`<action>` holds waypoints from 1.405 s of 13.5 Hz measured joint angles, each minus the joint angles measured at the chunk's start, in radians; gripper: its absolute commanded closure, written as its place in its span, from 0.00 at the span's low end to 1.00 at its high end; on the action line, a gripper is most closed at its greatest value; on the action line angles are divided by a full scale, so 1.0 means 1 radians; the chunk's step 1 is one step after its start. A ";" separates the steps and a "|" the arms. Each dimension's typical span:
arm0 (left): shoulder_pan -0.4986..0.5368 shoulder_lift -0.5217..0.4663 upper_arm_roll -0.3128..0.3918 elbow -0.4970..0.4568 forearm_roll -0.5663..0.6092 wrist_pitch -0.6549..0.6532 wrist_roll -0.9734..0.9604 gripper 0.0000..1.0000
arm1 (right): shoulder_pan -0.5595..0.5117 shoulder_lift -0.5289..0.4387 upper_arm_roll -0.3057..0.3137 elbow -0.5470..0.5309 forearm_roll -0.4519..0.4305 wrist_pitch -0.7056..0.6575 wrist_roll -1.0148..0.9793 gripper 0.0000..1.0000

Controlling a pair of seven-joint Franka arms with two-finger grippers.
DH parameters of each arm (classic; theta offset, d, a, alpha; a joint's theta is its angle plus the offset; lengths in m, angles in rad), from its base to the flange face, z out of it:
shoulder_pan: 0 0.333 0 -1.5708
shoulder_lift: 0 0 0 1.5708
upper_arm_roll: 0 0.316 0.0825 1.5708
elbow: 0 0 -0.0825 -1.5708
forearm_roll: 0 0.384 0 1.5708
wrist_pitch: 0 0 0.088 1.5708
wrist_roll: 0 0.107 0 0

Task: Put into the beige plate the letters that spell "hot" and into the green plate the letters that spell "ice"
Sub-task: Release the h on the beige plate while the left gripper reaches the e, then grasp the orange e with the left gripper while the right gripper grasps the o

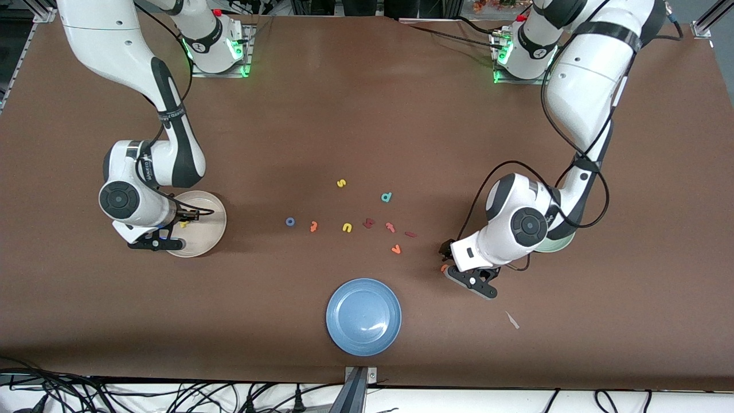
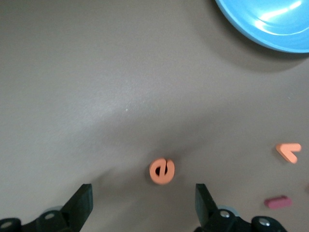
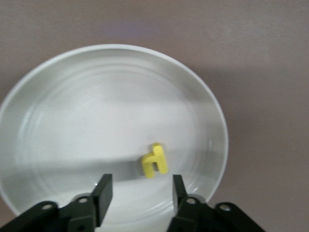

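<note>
The yellow "h" (image 3: 154,161) lies in the beige plate (image 1: 212,238), and my right gripper (image 3: 140,191) hangs open just above it with nothing between its fingers. My left gripper (image 2: 144,205) is open low over the table, its fingers on either side of the orange "e" (image 2: 161,171) without touching it. In the front view that "e" (image 1: 444,268) shows by the left gripper (image 1: 447,258). The blue "o" (image 1: 290,221), orange "t" (image 1: 313,226) and dark red "i" (image 1: 410,234) lie mid-table. The green plate (image 1: 561,245) is mostly hidden under the left arm.
A blue plate (image 1: 363,315) sits near the front edge. Other loose letters lie mid-table: yellow "s" (image 1: 341,183), teal "d" (image 1: 386,197), yellow "u" (image 1: 347,228), a dark red piece (image 1: 369,222), pinkish-red "t" (image 1: 390,227), orange "v" (image 1: 395,249).
</note>
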 measured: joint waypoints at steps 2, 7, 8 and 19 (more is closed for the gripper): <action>-0.028 0.034 0.017 0.034 0.000 0.003 0.000 0.15 | 0.010 -0.002 0.002 0.021 0.045 -0.042 0.007 0.00; -0.089 0.054 0.077 0.050 0.001 0.004 0.000 0.42 | 0.076 -0.007 0.029 0.056 0.066 -0.119 0.205 0.00; -0.089 0.056 0.080 0.050 0.006 0.004 0.000 0.44 | 0.088 -0.008 0.044 0.056 0.066 -0.119 0.250 0.00; -0.095 0.066 0.080 0.051 0.036 0.004 0.000 0.81 | 0.103 -0.010 0.268 0.044 0.066 0.046 0.674 0.00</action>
